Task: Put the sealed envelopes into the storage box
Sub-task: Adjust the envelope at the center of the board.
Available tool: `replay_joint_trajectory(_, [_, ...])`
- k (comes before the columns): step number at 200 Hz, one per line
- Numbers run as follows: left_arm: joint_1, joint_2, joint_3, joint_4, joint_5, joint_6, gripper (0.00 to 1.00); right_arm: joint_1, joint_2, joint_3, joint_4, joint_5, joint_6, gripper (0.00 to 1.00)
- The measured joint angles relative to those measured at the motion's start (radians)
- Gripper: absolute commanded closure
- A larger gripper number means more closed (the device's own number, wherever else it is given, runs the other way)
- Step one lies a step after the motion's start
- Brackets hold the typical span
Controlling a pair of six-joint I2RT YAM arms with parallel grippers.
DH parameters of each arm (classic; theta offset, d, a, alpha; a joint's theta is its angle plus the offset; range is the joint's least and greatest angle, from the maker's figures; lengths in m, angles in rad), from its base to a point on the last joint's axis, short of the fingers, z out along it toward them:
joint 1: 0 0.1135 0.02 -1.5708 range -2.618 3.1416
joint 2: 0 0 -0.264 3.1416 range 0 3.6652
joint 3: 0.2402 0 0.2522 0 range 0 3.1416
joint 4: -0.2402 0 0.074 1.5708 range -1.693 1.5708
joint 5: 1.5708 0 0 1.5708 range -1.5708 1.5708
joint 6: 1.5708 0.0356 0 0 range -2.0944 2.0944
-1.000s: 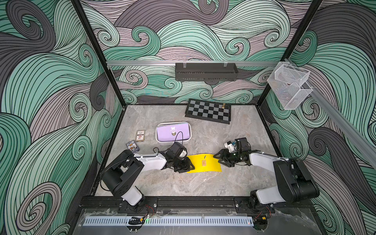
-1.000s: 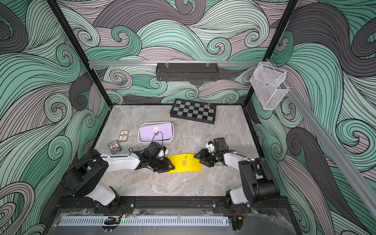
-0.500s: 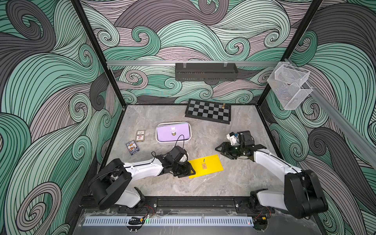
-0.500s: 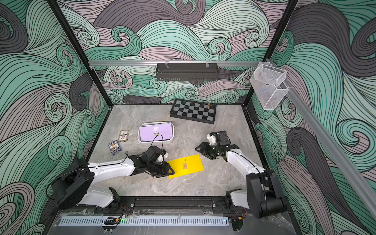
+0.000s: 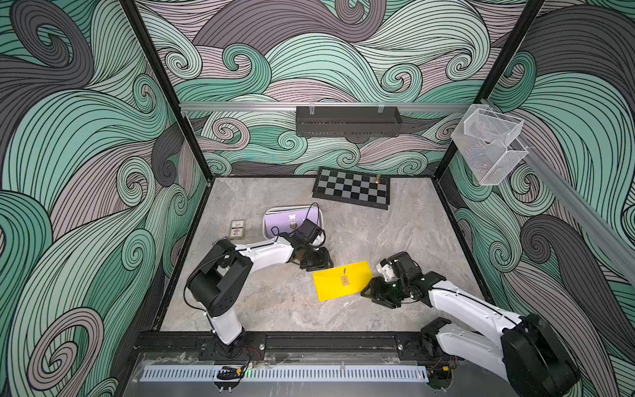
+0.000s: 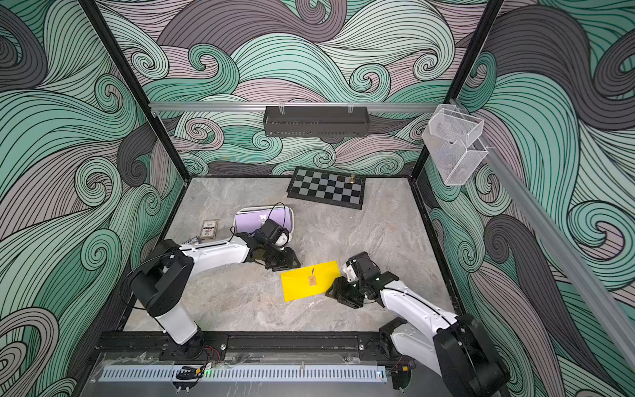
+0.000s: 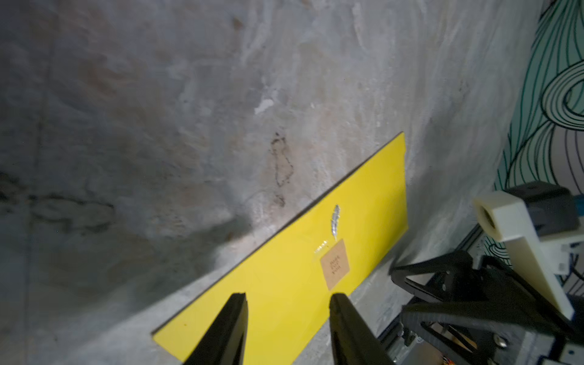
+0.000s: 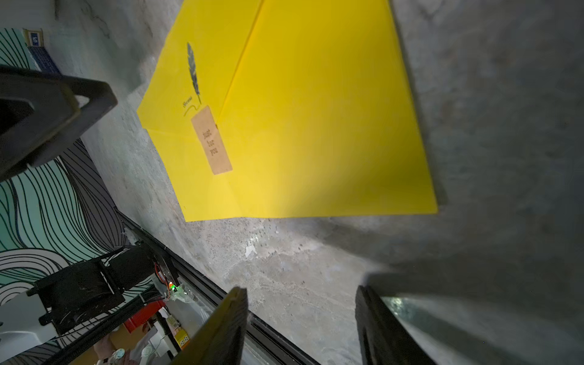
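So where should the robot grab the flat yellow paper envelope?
By its short edge nearest the right gripper, coming in low from that side. The yellow paper envelope lies flat on the grey marble tabletop, so there is nothing to pinch from above; a finger probably has to slide under the thin edge. The open jaws face it.

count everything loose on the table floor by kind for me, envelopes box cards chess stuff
envelopes: 2 (yellow envelope outside, lilac envelope in the storage box)
storage box: 1
card packs: 2 (one partly hidden)
chessboard: 1
chess piece: 1
total: 7
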Motion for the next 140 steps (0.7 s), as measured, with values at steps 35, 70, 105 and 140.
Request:
replay_joint_trajectory(35, [0.026, 0.040, -0.006, 0.016, 0.025, 0.014, 0.53, 0.005, 0.076, 0.029, 0.070, 0.008, 0.031, 0.40])
replay_joint_trajectory(70, [0.024, -0.010, -0.126, 0.145, 0.103, -0.024, 0.53, -0.004, 0.207, 0.115, 0.122, 0.046, 0.030, 0.40])
replay_joint_trajectory(105, [-0.032, -0.087, -0.264, 0.254, 0.169, -0.106, 0.53, -0.076, 0.360, 0.229, 0.165, 0.035, -0.004, 0.40])
replay_joint_trajectory(140, [-0.116, -0.105, -0.280, 0.256, 0.171, -0.141, 0.49, -0.113, 0.395, 0.270, 0.166, 0.025, -0.053, 0.39])
